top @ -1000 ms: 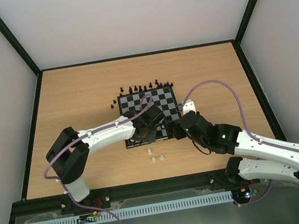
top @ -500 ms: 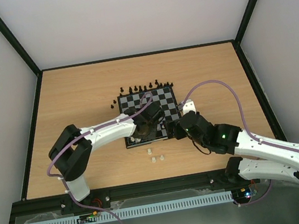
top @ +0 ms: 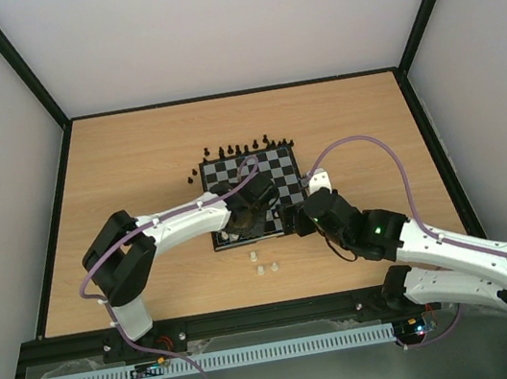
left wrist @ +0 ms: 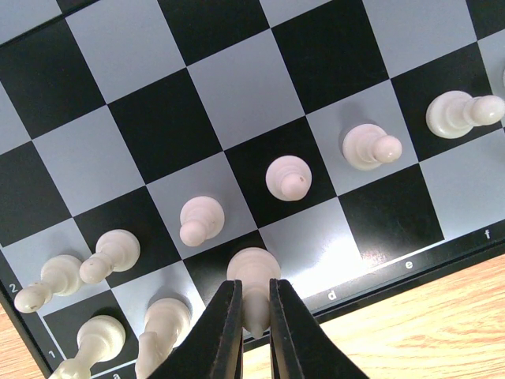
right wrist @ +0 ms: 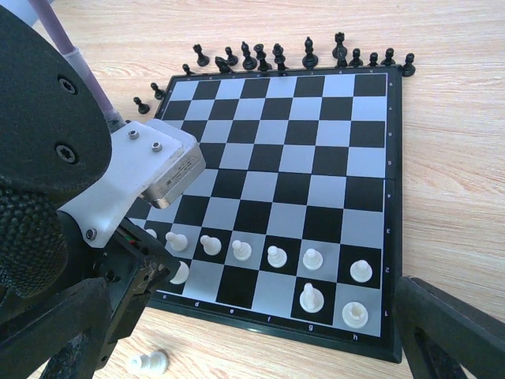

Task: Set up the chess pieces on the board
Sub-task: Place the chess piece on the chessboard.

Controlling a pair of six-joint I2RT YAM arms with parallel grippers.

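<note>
Left hand (left wrist: 252,320): I see its two fingers pressed together on a cream piece (left wrist: 252,272), pinching it near the top.
Held piece: it sits over a dark square in the board's nearest row, bottom centre of the left wrist view, just left of the rim letter d. I cannot tell whether its base touches the board.
Right hand (right wrist: 276,316): spread wide and holding nothing. In the overhead view it hangs at the lower right edge of the board.
Board (top: 275,171): it lies flat in the middle of the wooden surface (top: 132,161), with the left hand above its lower left part.
Cream pawns (left wrist: 286,175): I count a slanting line of them across the second row, one per square, in the middle of the left wrist view.
Nearest row: a few more cream figures (right wrist: 355,316) stand there, two at the lower right of the right wrist view.
Black pieces (right wrist: 276,55): they are lined up off the board along its top edge, with two more (right wrist: 142,104) beside its upper left corner.
Loose cream pieces (top: 260,270): three lie on the surface just below the board's bottom edge.
</note>
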